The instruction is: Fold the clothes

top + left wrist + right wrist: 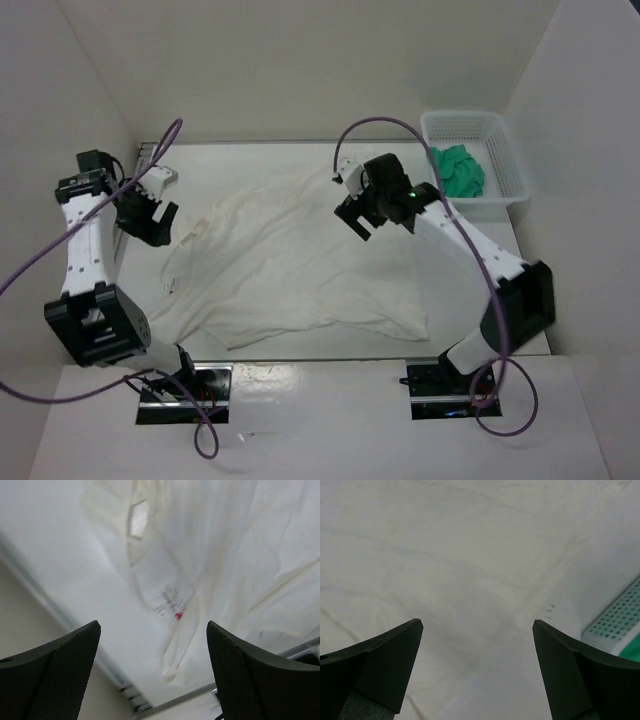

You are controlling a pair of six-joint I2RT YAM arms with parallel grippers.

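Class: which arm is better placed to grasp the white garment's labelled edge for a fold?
Probably the left. The left gripper hangs open beside the white garment's left edge, the label in its view; the right gripper hovers over fabric farther right.

Top camera looks steeply down from above the near edge of the table (235, 162), taking in all of it. Each wrist camera hangs close over the white garment (300, 260), which all three views share.
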